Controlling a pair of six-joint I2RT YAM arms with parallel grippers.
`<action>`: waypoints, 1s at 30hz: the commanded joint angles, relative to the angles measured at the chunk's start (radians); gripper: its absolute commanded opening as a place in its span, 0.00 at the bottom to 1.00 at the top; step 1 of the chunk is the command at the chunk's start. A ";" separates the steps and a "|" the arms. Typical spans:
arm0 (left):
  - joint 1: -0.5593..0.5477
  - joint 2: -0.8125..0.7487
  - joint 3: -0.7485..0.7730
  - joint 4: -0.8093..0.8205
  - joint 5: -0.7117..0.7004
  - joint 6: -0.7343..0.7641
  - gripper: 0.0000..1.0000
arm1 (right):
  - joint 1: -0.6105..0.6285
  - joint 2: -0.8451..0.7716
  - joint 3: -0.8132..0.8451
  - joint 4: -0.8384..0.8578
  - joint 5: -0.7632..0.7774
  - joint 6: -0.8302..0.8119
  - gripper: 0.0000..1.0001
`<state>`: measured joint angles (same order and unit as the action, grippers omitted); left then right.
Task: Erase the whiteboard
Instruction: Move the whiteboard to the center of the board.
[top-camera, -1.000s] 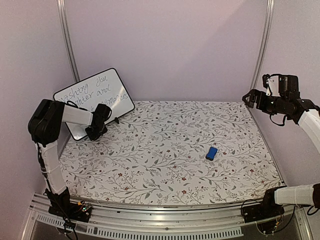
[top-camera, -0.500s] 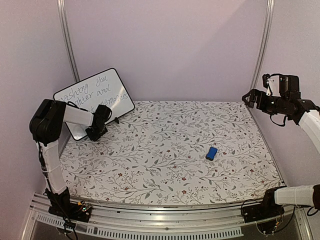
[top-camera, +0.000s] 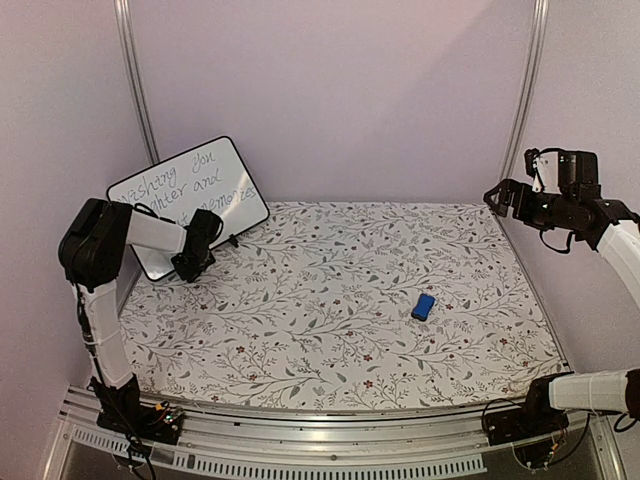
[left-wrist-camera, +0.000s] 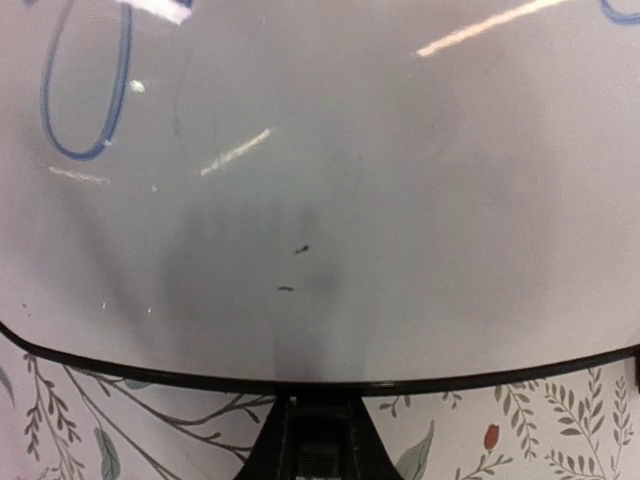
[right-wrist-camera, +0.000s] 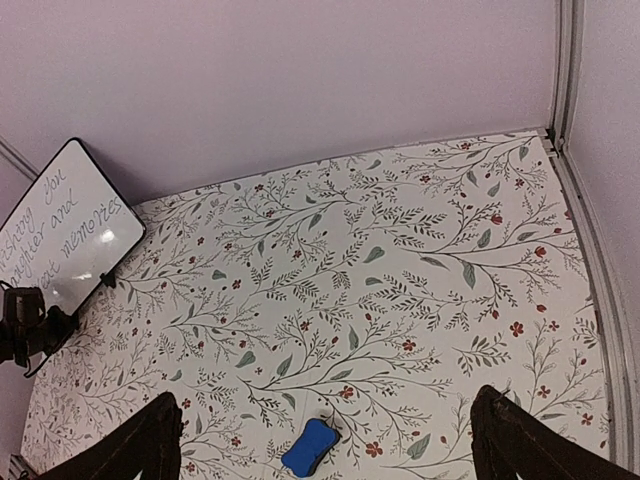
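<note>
The whiteboard leans against the back left wall with cursive writing on it. It also fills the left wrist view and shows in the right wrist view. My left gripper is shut at the board's lower rim, on what looks like one of its black feet. A small blue eraser lies on the floral table right of centre, far from the board; it also shows in the right wrist view. My right gripper is open wide and empty, high at the back right.
The floral table cover spans the workspace. The purple back wall and metal corner posts enclose it. The right wall runs close beside the right arm. The board's other foot rests on the table.
The left arm has shifted only very slightly at the board's lower edge. The board, the eraser and the right arm have not moved.
</note>
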<state>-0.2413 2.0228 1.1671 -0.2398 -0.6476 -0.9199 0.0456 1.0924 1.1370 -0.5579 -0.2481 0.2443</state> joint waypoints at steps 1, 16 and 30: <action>0.008 0.014 -0.019 0.014 -0.015 0.001 0.05 | 0.001 -0.023 -0.011 0.015 -0.011 0.000 0.99; -0.039 -0.032 -0.075 0.091 -0.019 0.033 0.00 | 0.000 -0.019 -0.019 0.024 -0.013 0.003 0.99; -0.178 -0.073 -0.164 0.137 0.006 0.025 0.00 | 0.001 -0.009 -0.028 0.041 -0.026 0.012 0.99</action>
<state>-0.3347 1.9713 1.0302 -0.0952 -0.6903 -0.9226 0.0456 1.0863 1.1240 -0.5434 -0.2630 0.2478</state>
